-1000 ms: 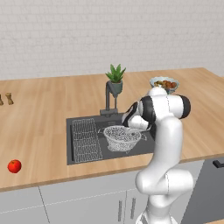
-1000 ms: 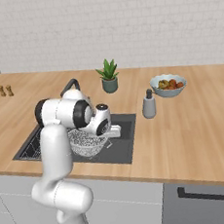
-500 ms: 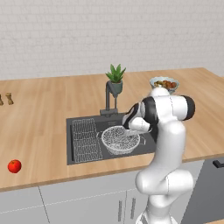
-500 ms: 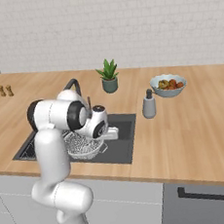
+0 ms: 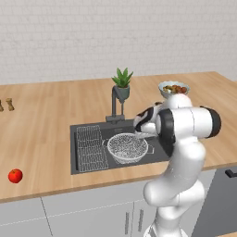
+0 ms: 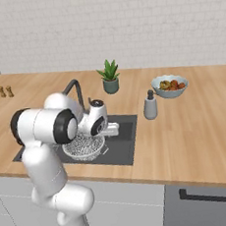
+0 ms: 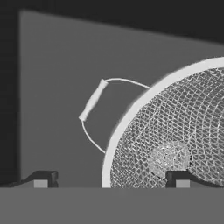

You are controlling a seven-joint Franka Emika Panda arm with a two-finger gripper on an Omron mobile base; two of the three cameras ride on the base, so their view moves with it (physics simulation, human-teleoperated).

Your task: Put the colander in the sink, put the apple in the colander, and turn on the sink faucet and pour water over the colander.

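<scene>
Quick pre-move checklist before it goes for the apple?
1. Silvery wire-mesh colander inside dark grey recessed sink: ok.
2. Colander upright, open side up: ok.
3. Tool open, fingertips straddling the colander's rim: ok.
4. Tool lifted away from the colander: not ok, it sits right at the rim.
5. Small red apple on the wooden counter, nothing near it: ok.
6. Dark grey angular faucet not running: ok.

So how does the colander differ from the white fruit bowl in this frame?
The colander is silvery see-through wire mesh; the fruit bowl is solid white. The colander sits down in the sink and holds nothing, while the fruit bowl stands on the counter, full of mixed fruit. The gripper straddles the colander's rim; the fruit bowl stands apart from the arm. Both are round, open-topped and upright.
</scene>
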